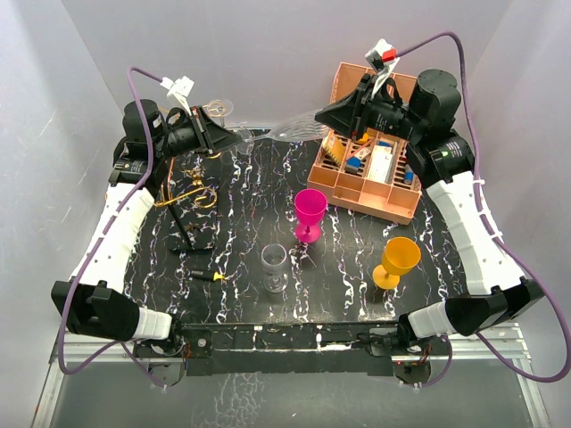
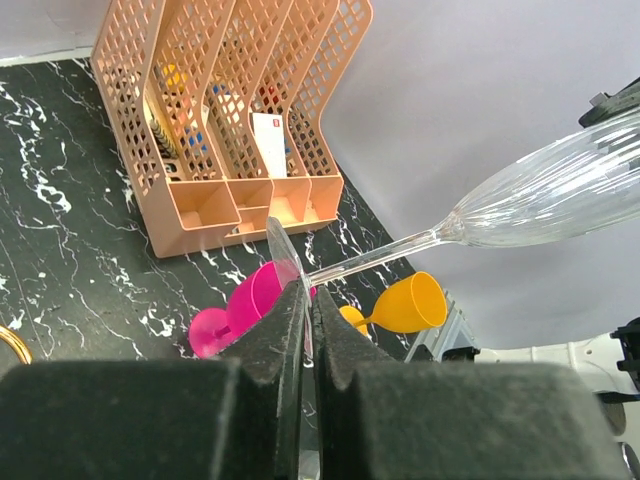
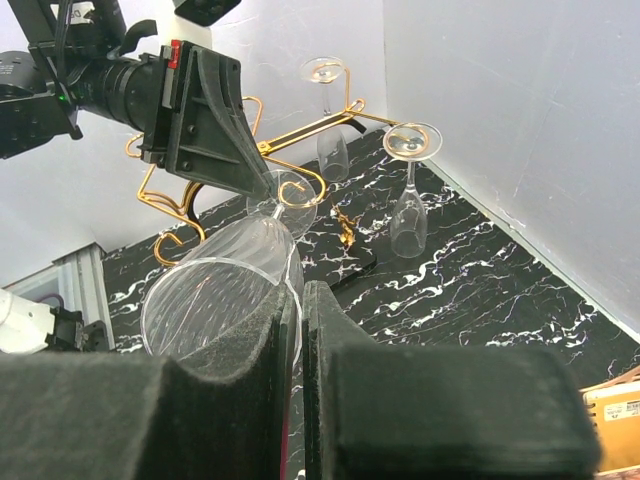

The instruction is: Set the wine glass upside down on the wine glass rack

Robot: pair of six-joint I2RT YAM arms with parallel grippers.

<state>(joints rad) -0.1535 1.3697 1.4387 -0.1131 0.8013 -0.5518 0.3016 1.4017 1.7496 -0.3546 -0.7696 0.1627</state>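
Observation:
A clear wine glass (image 1: 284,130) hangs sideways in the air at the back, held by both grippers. My left gripper (image 1: 234,143) is shut on its round foot (image 2: 284,248). The stem (image 2: 385,256) runs right to the bowl (image 2: 565,192). My right gripper (image 1: 319,116) is shut on the bowl's rim (image 3: 225,290). The gold wire rack (image 1: 190,193) stands under my left arm, with scroll arms (image 3: 300,135) and a black base (image 3: 352,268). Two clear glasses (image 3: 329,130) (image 3: 409,195) hang upside down on it.
A salmon-pink organiser (image 1: 368,183) stands at the back right. A pink goblet (image 1: 310,214), an orange goblet (image 1: 397,260) and a clear glass (image 1: 274,266) stand on the black marbled table (image 1: 241,223). White walls close the back and sides.

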